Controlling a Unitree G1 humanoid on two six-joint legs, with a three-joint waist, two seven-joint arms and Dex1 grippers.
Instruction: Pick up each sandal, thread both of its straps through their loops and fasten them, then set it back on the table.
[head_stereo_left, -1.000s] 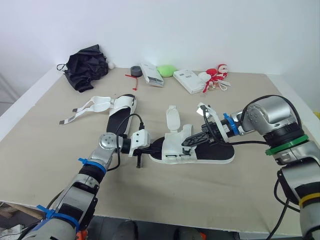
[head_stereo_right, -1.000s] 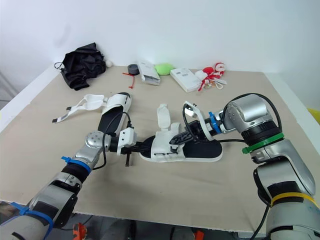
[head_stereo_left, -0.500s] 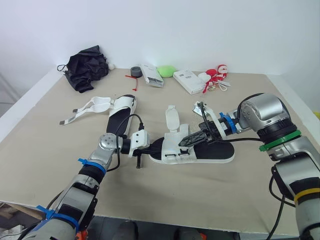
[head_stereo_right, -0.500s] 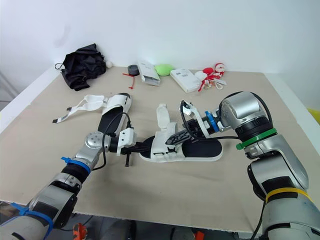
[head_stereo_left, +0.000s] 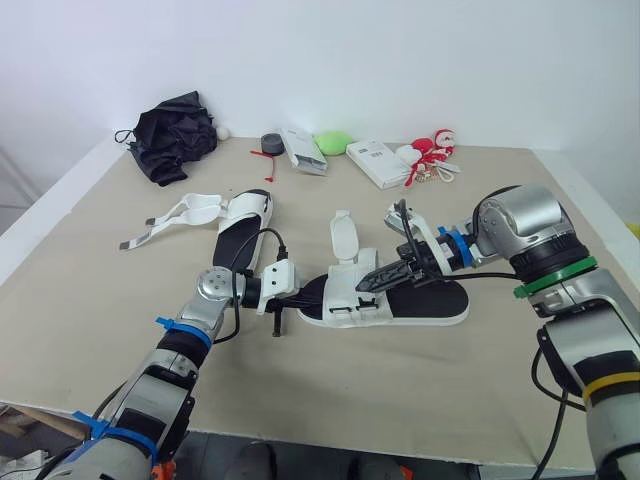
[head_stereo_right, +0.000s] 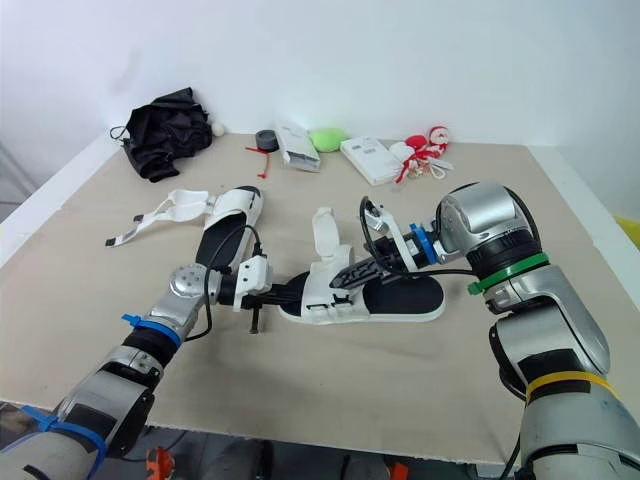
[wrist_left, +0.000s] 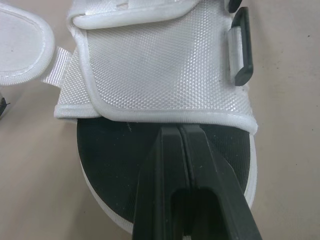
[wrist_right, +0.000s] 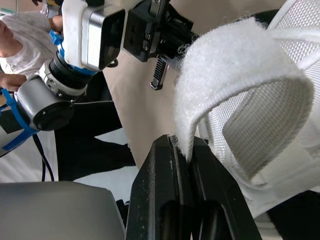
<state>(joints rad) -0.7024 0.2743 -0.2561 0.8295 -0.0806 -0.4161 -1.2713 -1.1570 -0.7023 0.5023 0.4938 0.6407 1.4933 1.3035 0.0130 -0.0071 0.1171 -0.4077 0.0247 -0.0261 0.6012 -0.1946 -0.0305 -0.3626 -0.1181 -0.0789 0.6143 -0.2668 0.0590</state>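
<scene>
A sandal with a black sole and white straps lies mid-table, toe toward my left. My left gripper is shut, and its fingertips rest on the black insole at the toe, with nothing between them. My right gripper reaches in over the sandal's middle and is shut on the end of a white fuzzy strap, which arches over the mesh upper. Another strap flap stands up behind. A second sandal lies at the back left with its straps spread open.
Along the far edge lie a black bundle, a tape roll, a white box, a green object, another white box and a red-and-white item. A person is visible at the near side of the table.
My right arm has turned slightly and shifted a little toward the sandal's middle with the strap. The left arm and both sandals have stayed put.
</scene>
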